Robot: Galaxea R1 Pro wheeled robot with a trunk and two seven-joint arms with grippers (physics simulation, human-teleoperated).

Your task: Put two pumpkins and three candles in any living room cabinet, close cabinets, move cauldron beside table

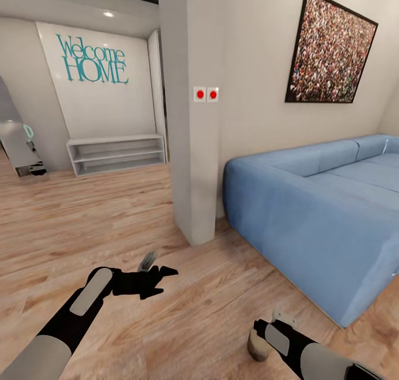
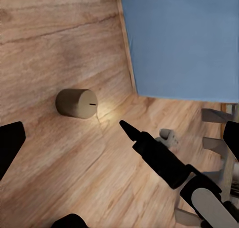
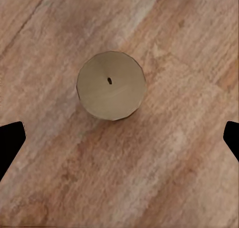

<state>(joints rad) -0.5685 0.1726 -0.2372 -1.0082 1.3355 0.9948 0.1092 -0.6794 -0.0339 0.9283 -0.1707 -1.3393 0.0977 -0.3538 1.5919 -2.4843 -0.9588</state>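
A stubby tan candle (image 3: 111,85) with a small dark wick stands on the wooden floor (image 3: 59,178), at 12 o'clock from the spread-open right hand (image 3: 119,138).

"Welcome HOME" on wall panel (image 1: 100,91)

Candle (image 3: 111,85) was tan-beige w/ dark wick dot. Floor (image 1: 66,224): warm brown wood grain. Sofa (image 1: 327,208) at 3 o'clock was plain light blue. Wall lettering (image 1: 93,60) at 11 o'clock: teal on white. Picture (image 1: 331,50): multicolour speckle, black frame. Switches (image 1: 206,94): red dots.
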